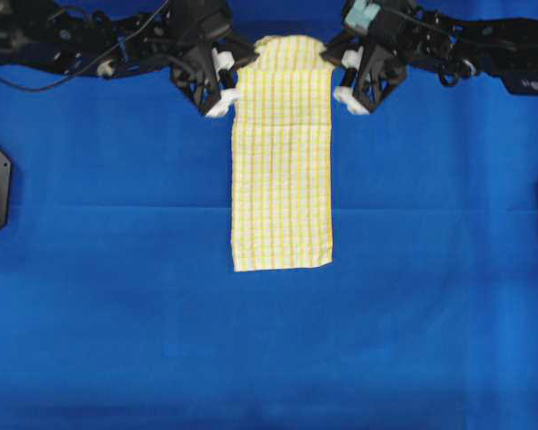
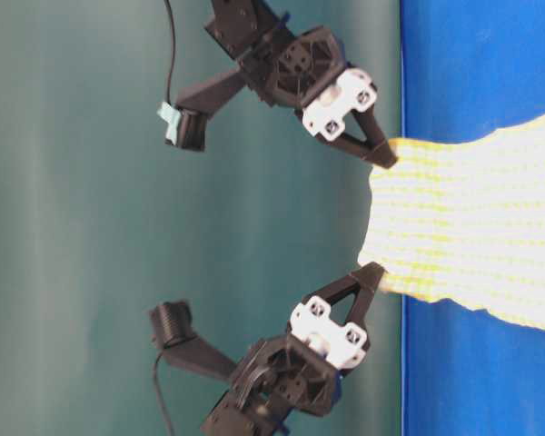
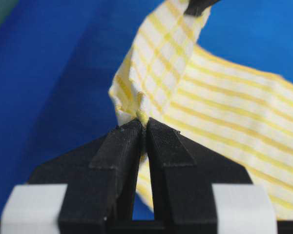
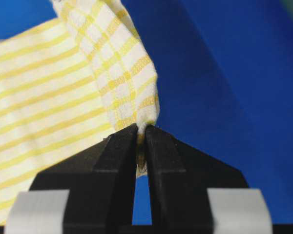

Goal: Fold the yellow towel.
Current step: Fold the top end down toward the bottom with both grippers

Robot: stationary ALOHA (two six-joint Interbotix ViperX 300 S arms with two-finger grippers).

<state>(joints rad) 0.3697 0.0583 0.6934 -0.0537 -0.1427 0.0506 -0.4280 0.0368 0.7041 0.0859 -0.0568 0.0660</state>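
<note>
The yellow towel [image 1: 282,170] lies as a long strip on the blue cloth [image 1: 108,269] covering the desk. Its far end is raised, pinched at 2 corners by the left pincer [image 1: 240,72] and right pincer [image 1: 334,68].

Blue cloth [image 1: 117,269]; teal backdrop [image 2: 73,227]

Only the long checked yellow-and-white cloth towel [image 1: 282,161] interrupts the plain blue table covering [image 1: 108,269], leaving broad open cloth either side and below.

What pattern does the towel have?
White with a yellow check, on the yellow towel; clearest in the overhead view.
</note>
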